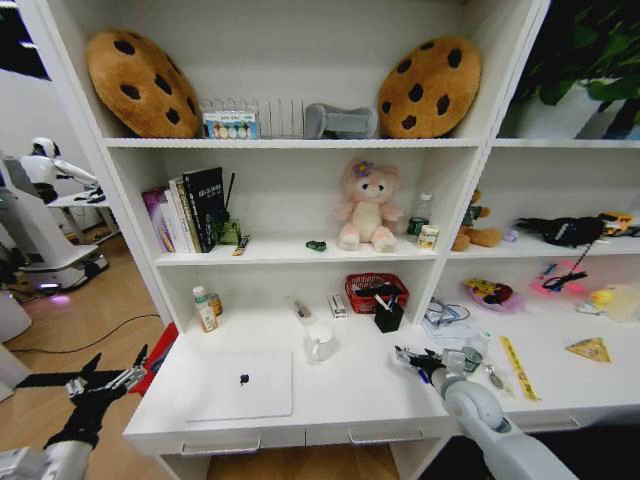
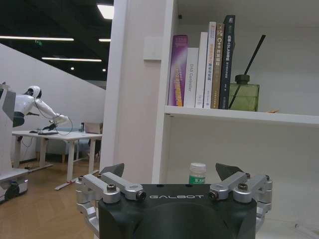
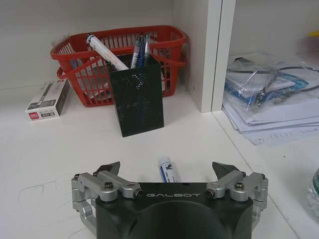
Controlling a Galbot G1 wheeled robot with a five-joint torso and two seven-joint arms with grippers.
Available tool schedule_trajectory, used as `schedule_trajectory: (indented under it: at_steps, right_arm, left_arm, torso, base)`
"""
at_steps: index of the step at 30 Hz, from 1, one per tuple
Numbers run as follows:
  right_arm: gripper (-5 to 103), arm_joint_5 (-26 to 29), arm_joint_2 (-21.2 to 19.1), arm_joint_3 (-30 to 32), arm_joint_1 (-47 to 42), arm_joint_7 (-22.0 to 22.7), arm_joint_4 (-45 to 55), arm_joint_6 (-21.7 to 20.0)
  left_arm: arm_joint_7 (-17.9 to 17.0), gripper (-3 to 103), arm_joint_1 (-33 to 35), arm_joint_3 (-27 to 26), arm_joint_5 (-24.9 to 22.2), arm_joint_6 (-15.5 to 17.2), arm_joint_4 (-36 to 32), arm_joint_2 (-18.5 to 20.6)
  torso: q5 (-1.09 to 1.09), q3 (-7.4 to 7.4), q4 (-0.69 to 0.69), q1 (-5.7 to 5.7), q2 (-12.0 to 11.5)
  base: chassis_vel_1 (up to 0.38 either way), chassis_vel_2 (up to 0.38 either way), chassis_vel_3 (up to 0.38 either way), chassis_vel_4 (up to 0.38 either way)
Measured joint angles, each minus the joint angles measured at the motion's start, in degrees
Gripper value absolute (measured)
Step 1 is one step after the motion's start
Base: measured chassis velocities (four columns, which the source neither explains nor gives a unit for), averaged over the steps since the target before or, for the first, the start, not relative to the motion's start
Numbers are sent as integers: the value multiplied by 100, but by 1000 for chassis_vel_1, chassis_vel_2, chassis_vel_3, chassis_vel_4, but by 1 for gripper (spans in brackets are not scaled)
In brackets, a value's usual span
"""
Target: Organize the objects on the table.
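Fingers on my right gripper (image 3: 167, 172) stand wide apart with nothing between them, hovering low over the counter (image 1: 350, 385) at about four o'clock in the head view. Between the two tips lies a pen (image 3: 167, 171) with a white barrel and blue markings, flat on the counter and pointing away from me. Beyond it at twelve o'clock stands the black mesh pen holder (image 3: 137, 97), already stocked with pens, and behind that the red basket (image 3: 164, 37). My left gripper (image 2: 169, 172) waits off the counter's left end, its fingers spread just as wide and empty, facing the shelf unit's side panel. The silver laptop (image 1: 243, 384) lies closed at about seven o'clock on the counter, a white mug (image 1: 319, 342) just beyond its far right corner. I judge the step in hand to be picking up this loose pen so it can join the others in the holder. The next move calls for lowering squarely over the barrel and closing across it without rolling it away, since a round pen on a smooth top slips easily
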Motion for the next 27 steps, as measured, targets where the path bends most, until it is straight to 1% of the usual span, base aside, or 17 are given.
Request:
schedule_trajectory:
  at_steps: [2,4,6,7,8,9,11,12,13,15,16,19,20,22,23,26,27]
  right_arm:
    - [99,22,3,-78,76,-22,-150,0]
    - [99,17,8,-106,100,-44,-216,0]
    - [90,-1,13,-135,115,-93,-311,7]
    - [90,-1,13,-135,115,-93,-311,7]
    - [85,-31,9,-137,110,-118,-335,21]
    - [74,-62,0,-137,102,-136,-359,45]
    - [74,-69,-3,-136,100,-142,-373,58]
    - [68,-79,-6,-135,99,-145,-386,70]
    - [68,-79,-6,-135,99,-145,-386,70]
    - [58,-77,-9,-130,98,-147,-383,75]
    - [58,-77,-9,-130,98,-147,-383,75]
    - [41,-77,-9,-129,98,-148,-367,74]
    - [41,-77,-9,-129,98,-148,-367,74]
    - [30,-80,-9,-130,98,-148,-367,73]
    - [30,-80,-9,-130,98,-148,-367,73]
    - [15,-89,-8,-133,93,-149,-367,73]
    - [15,-89,-8,-133,93,-149,-367,73]
  left_arm:
    - [0,100,0,0,0,0,0,0]
    - [0,100,0,0,0,0,0,0]
    - [0,100,0,0,0,0,0,0]
    - [0,100,0,0,0,0,0,0]
    - [0,100,0,0,0,0,0,0]
    - [0,100,0,0,0,0,0,0]
    - [0,100,0,0,0,0,0,0]
    - [0,100,0,0,0,0,0,0]
    - [0,100,0,0,0,0,0,0]
    - [0,100,0,0,0,0,0,0]
    - [0,100,0,0,0,0,0,0]
    - [0,100,0,0,0,0,0,0]
    - [0,100,0,0,0,0,0,0]
    - [0,100,0,0,0,0,0,0]
    - [0,100,0,0,0,0,0,0]
    - [0,100,0,0,0,0,0,0]
    - [0,100,0,0,0,0,0,0]
  torso:
    - [0,0,0,0,0]
    - [0,0,0,0,0]
    - [1,0,0,0,0]
    - [1,0,0,0,0]
    - [0,0,-1,0,0]
    - [-2,0,-1,0,0]
    - [-2,0,-1,0,0]
    - [-2,0,-1,0,0]
    - [-2,0,-1,0,0]
    - [-1,0,-1,0,0]
    - [-1,0,-1,0,0]
    - [0,0,0,0,0]
    - [0,0,0,0,0]
    - [0,0,-1,0,0]
    - [0,0,-1,0,0]
    - [0,0,0,1,0]
    - [0,0,0,1,0]
  base:
    - [0,0,0,0]
    - [0,0,0,0]
    - [0,0,0,0]
    - [0,0,0,0]
    - [0,0,0,0]
    - [0,0,0,0]
    - [0,0,0,0]
    - [0,0,0,0]
    - [0,0,0,0]
    - [0,0,0,0]
    - [0,0,0,0]
    - [0,0,0,0]
    - [0,0,0,0]
    - [0,0,0,0]
    - [0,0,0,0]
    - [0,0,0,0]
    - [0,0,0,0]
